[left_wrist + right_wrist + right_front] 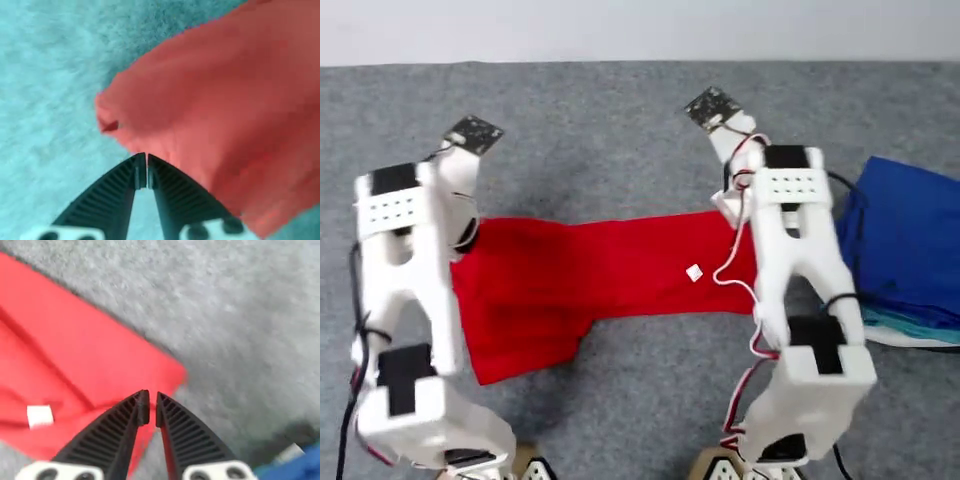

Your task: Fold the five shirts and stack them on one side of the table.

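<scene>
Red shirt (610, 265) is lying flat on the grey counter (620, 120), stretched out as a long band between the two arms. One end is spreading wider beside the left arm, with a flap running toward the near edge. A small white tag (694, 272) is showing on the cloth near the right arm.

Left claw (142, 167): jaws are sitting clenched, with only a thin slit between the tips. The tips are hovering above the shirt's edge, right at a rumpled corner of the cloth. No fabric is caught between them.

Right claw (149, 407): jaws are likewise clenched, with a narrow slit at the tips. They are hanging over the shirt's opposite end, just beside its corner, with bare counter beyond. Cannot tell whether cloth is pinched here.

A stack of folded shirts (910, 230) is sitting at the counter's right side, just past the right arm and apart from the red shirt. A blue one is lying on top, and teal and white edges (910, 322) are peeking out underneath.
</scene>
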Tool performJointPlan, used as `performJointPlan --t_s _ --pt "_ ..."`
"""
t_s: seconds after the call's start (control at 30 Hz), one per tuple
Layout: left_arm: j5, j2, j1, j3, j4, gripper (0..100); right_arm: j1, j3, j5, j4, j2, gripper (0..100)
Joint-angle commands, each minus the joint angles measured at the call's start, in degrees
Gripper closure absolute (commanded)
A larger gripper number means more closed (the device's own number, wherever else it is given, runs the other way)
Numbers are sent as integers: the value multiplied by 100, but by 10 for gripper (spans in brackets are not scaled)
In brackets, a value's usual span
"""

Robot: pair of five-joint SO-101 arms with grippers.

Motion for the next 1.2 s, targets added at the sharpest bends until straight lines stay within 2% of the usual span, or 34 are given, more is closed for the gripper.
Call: performJointPlan --t_s 0.0,0.3,0.4,0.6,0.77,0.97,1.17 --pt "440 519 97 -13 -501 993 -136 -273 -105 -488 312 964" --pt "501 1837 -105 -418 -791 993 -31 -299 -62 -1815 1262 964" --pt "501 2066 -325 -690 -774 993 31 -598 -62 -1903 1516 964" --pt "475 2092 -598 -1209 -202 993 259 -1873 -70 -1859 2149 964" --pt "475 2092 -536 -1701 457 993 215 -2796 -97 -1024 2316 964" --pt "501 2084 -264 -2352 1002 993 -180 -3736 -105 321 2299 964" --pt "607 2110 -114 -2791 1081 993 -840 -4000 -114 1516 2316 964"
